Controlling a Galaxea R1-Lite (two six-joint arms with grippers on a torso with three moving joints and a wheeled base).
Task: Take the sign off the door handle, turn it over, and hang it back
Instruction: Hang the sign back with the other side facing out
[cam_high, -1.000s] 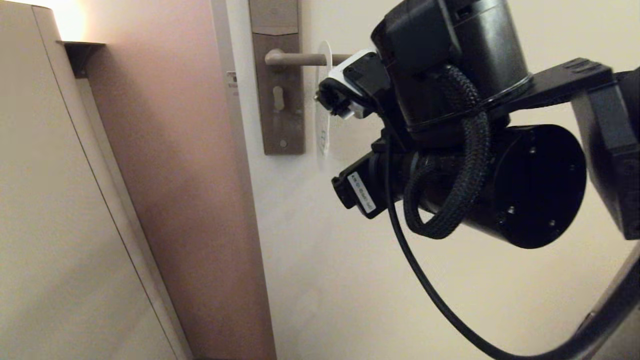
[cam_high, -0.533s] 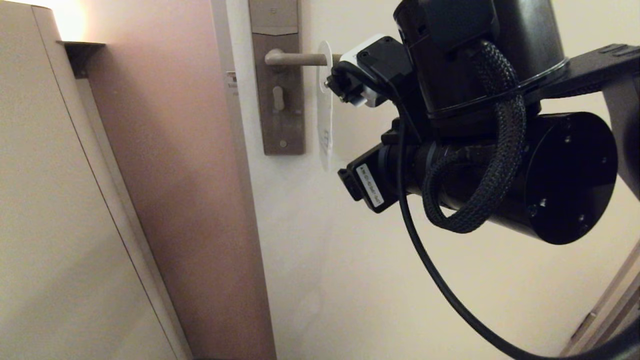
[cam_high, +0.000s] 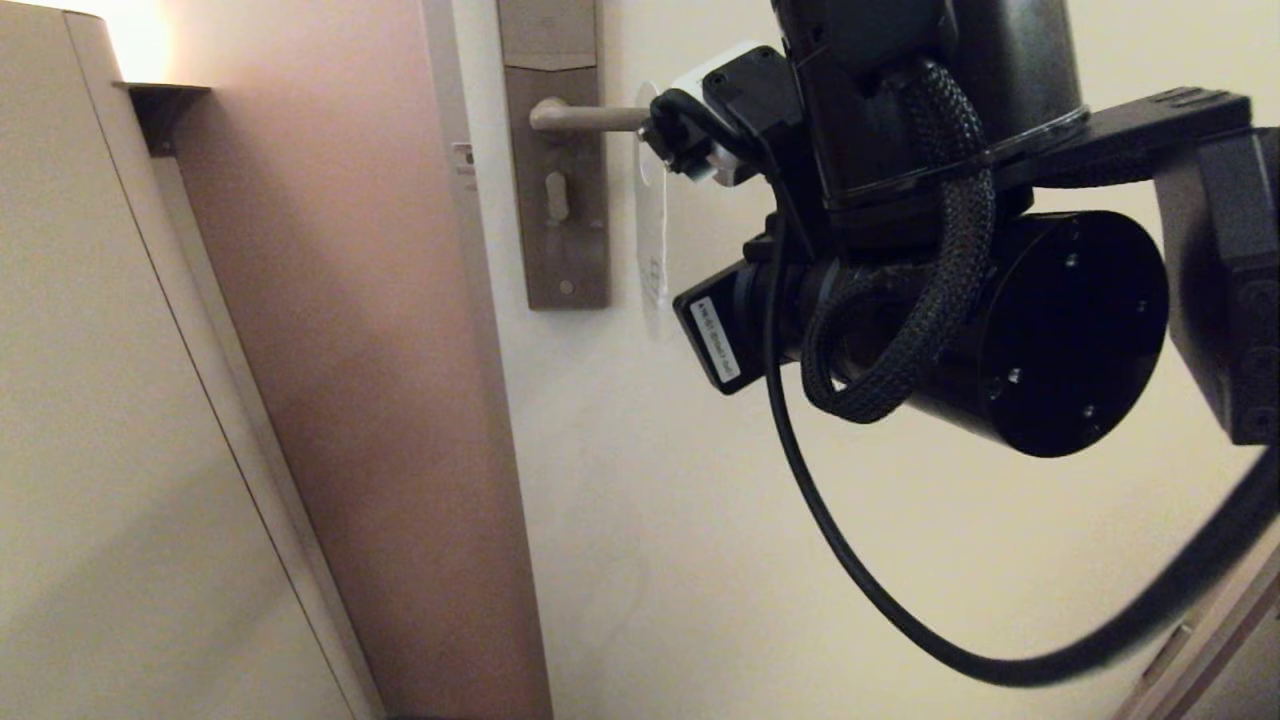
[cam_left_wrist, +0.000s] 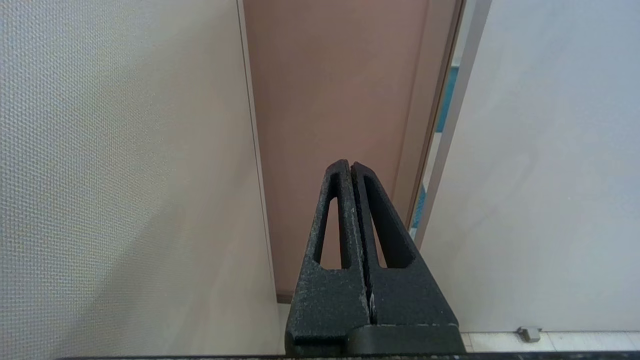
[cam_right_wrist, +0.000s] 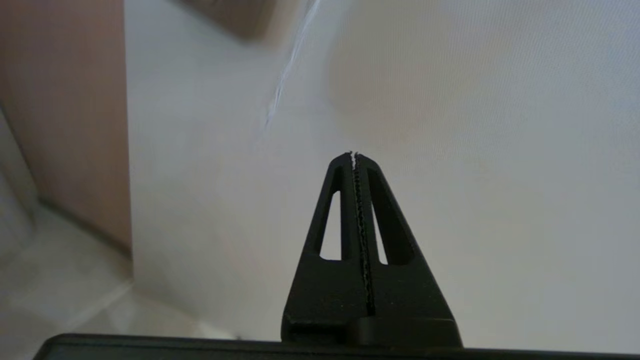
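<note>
The sign (cam_high: 650, 230) hangs on the door handle (cam_high: 585, 118), seen edge-on with its white side toward me. The handle sticks out from a tall brown-grey backplate (cam_high: 555, 200) with a keyhole. My right arm (cam_high: 950, 300) is raised just right of the sign and hides its own fingers in the head view. In the right wrist view my right gripper (cam_right_wrist: 354, 155) is shut and empty, pointing at the pale door below the sign's thin edge (cam_right_wrist: 290, 65). My left gripper (cam_left_wrist: 350, 165) is shut and empty, low down, facing the brown door frame.
A brown door frame (cam_high: 380, 350) runs down left of the backplate, with a cream wall panel (cam_high: 100, 400) further left. The pale door (cam_high: 700, 550) fills the space behind my right arm. A small doorstop (cam_left_wrist: 530, 332) sits on the floor.
My right arm has risen and shifted left, so its wrist now sits level with the handle beside the sign's top. The sign still hangs on the handle.
</note>
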